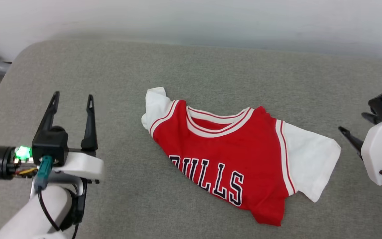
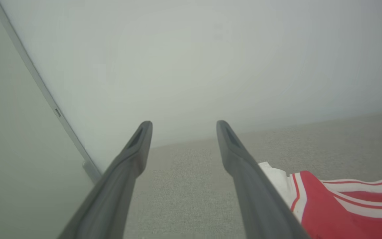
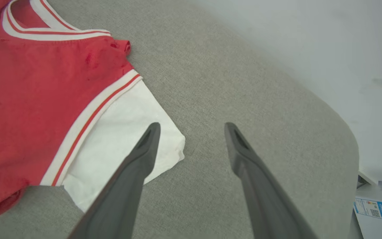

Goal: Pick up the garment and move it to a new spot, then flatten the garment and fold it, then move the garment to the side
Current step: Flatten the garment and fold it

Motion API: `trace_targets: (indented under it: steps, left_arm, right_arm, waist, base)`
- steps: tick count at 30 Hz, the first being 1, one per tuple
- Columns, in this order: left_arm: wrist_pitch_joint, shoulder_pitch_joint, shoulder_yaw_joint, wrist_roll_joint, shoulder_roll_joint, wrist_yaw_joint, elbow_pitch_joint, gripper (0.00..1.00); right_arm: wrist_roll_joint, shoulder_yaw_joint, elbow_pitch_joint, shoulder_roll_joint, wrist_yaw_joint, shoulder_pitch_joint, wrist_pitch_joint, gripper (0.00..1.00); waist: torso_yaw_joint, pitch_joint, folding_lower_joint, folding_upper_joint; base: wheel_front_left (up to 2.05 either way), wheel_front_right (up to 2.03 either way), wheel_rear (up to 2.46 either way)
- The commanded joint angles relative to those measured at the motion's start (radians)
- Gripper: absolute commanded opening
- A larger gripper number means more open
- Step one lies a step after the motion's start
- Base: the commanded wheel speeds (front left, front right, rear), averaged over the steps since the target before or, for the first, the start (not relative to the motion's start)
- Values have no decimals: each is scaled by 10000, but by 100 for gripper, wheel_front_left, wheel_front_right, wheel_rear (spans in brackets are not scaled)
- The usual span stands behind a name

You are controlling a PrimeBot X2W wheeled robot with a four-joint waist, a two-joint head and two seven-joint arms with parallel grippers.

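Head view: left end effector (image 1: 73,97) and right end effector (image 3: 192,126) both spread wide, holding nothing.
Left one is well apart from the red basketball-style shirt with white sleeves (image 1: 230,149); right one is near its white sleeve (image 3: 128,132). Shirt lies rumpled mid-counter, hem tucked under. Judged light, limp, not fragile; pinch at shoulders or sleeve hems. Grey woven fabric-covered counter (image 1: 111,73), probably grippy; plain white wall (image 1: 211,16) behind.
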Motion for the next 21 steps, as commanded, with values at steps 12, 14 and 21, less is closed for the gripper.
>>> trace_targets:
  steps: [12,14,21]
  left_arm:
    - [-25,2661,3011,2425,-2308,-216,-1103,100]
    - [-25,2955,3405,2730,-2788,-384,-1196,100]
    - [-25,3627,4403,3708,-4249,-1082,-1375,100]
  right_arm:
    - [1542,1810,1518,-823,-14,-1174,2372,100]
    - [1602,1963,1809,-758,-14,-1323,2319,100]
    - [1742,2658,2838,-584,-14,-1461,2264,100]
  waist:
    - [889,767,0,0]
    - [975,903,0,0]
    - [1226,1368,0,0]
  base:
    - [0,0,0]
    - [0,0,0]
    - [0,0,0]
